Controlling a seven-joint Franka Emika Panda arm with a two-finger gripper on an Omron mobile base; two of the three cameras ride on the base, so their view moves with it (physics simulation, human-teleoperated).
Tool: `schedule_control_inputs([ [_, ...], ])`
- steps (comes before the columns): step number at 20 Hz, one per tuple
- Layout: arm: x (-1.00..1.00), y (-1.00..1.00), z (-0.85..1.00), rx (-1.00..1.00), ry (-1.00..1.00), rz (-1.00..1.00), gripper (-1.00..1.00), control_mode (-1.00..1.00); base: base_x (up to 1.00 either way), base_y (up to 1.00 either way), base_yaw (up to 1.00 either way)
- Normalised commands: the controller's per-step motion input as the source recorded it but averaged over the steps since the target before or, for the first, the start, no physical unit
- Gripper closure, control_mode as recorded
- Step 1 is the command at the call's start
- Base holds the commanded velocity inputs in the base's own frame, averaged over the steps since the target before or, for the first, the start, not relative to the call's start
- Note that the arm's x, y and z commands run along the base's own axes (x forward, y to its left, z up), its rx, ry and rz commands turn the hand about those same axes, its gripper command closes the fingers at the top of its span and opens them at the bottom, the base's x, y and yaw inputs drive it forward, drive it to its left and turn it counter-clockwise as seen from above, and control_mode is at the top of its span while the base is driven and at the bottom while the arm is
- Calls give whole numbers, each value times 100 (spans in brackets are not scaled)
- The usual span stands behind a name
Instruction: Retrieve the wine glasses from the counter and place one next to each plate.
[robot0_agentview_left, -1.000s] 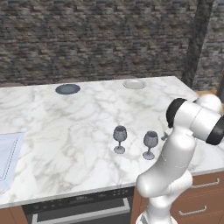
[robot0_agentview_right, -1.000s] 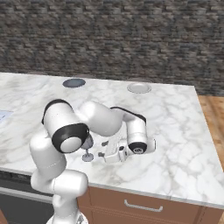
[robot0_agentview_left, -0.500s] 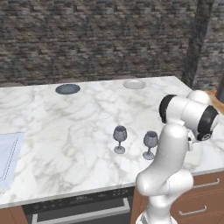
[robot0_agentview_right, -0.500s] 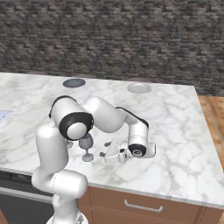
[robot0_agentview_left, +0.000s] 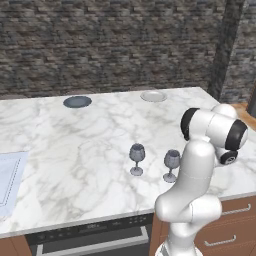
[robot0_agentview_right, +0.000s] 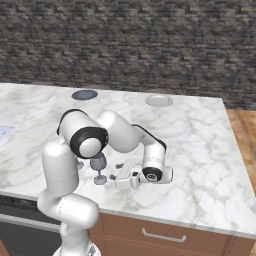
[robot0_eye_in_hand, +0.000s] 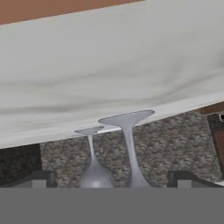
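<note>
A white marble counter (robot0_agentview_left: 75, 165) with grey veins fills the middle of the left base view, with a dark stone wall (robot0_agentview_left: 110, 45) behind it. Wooden cabinets with drawers sit beneath it at the lower right.

The white robot arm (robot0_agentview_right: 75, 165) rises at the lower left of the right base view and folds forward and low, so that its hand lies sideways just above the marble. That posture makes sense for taking a stemmed glass from the side.

The gripper (robot0_agentview_right: 120, 176) points toward the left of that frame, its jaws spread as wide as they go and holding nothing.

Two plates wait at the far edge of the counter, presumably as place settings: a dark slate plate (robot0_agentview_left: 77, 102) at upper left and a pale plate (robot0_agentview_left: 153, 96) at upper centre, well apart from each other.

Two smoky grey wine glasses stand upright near the front edge, close together and far from both plates. In the left base view one wine glass (robot0_agentview_left: 137, 159) is at centre and the other wine glass (robot0_agentview_left: 171, 165) is just right of it, beside the arm.

The hand view is rolled upside down, so both glasses hang from the marble, stems between the finger tips (robot0_eye_in_hand: 183, 178). Which glass is nearer is hard to tell, but it is likely the larger one.
</note>
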Motion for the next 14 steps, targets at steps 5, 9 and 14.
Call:
schedule_control_inputs([
  [5,0,22,0,0,2,0,-100,-100,0,0,0],
  [9,0,23,-1,-1,11,-2,-100,-100,0,0,0],
  [14,0,26,-2,-3,7,-3,-100,-100,0,0,0],
])
